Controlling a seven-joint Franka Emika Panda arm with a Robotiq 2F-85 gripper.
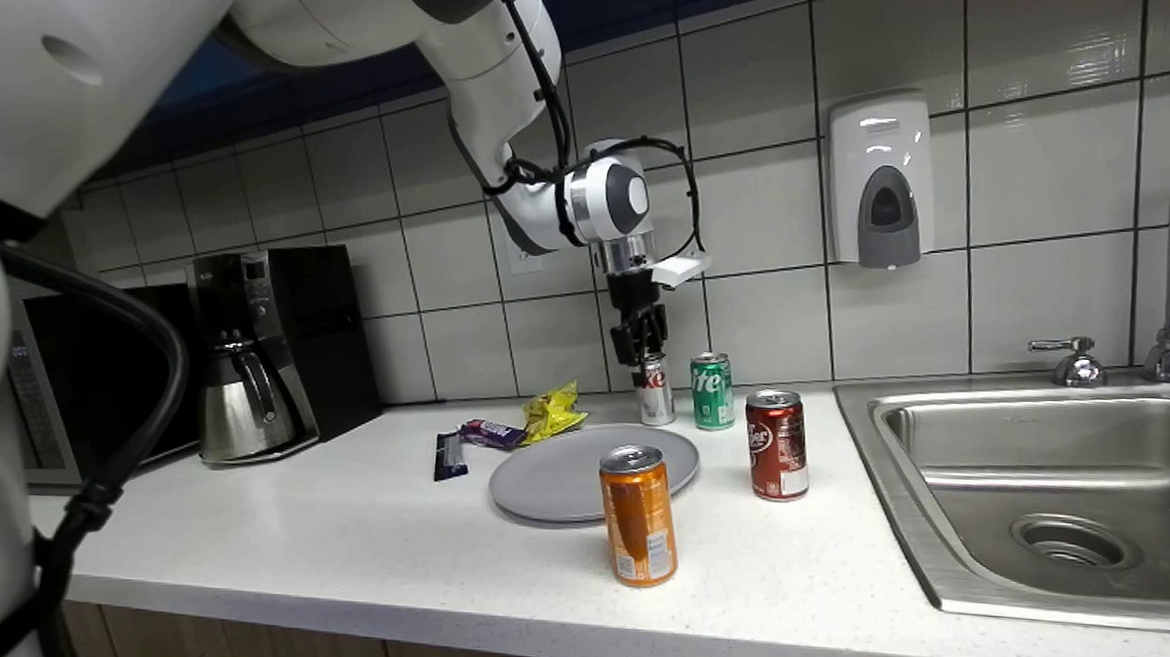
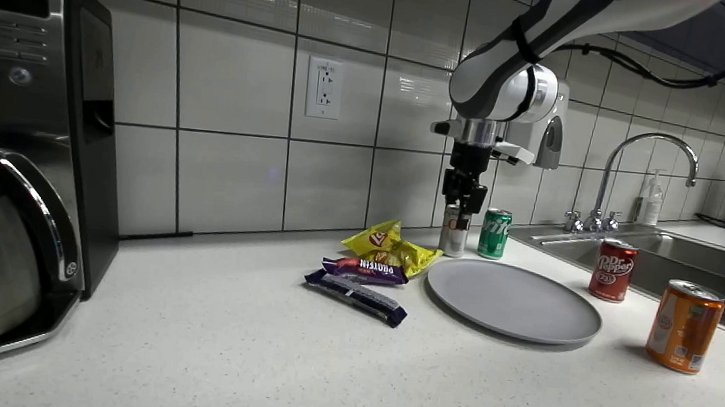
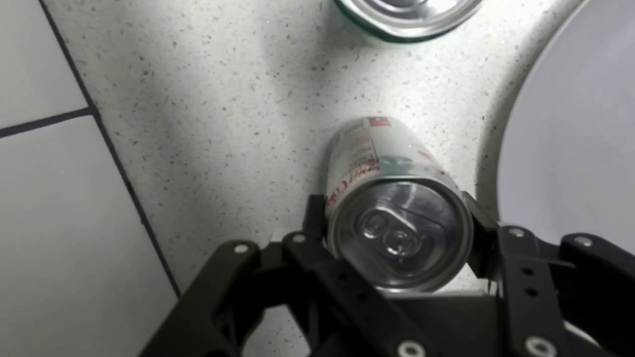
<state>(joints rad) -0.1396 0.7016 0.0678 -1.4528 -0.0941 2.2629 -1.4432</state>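
A silver can with red lettering (image 3: 357, 148) stands upright on the counter by the tiled wall. My gripper (image 3: 397, 225) reaches down over it, with one finger against each side near the top rim; the wrist view shows no clear gap there. In an exterior view the dark gripper (image 1: 641, 362) partly covers the silver can (image 1: 656, 402), whose base appears to rest on the counter. Close beside it is a green can (image 1: 712, 390), its lid edge showing at the top of the wrist view. A grey plate (image 2: 513, 301) lies just in front of the silver can.
A dark red can (image 1: 777, 444) and an orange can (image 1: 638, 517) stand around the plate. Yellow snack bags (image 2: 391, 249) and dark-wrapped bars (image 2: 357, 296) lie beside it. A coffee maker (image 1: 283, 353) is at one end, a steel sink (image 1: 896, 505) at the other.
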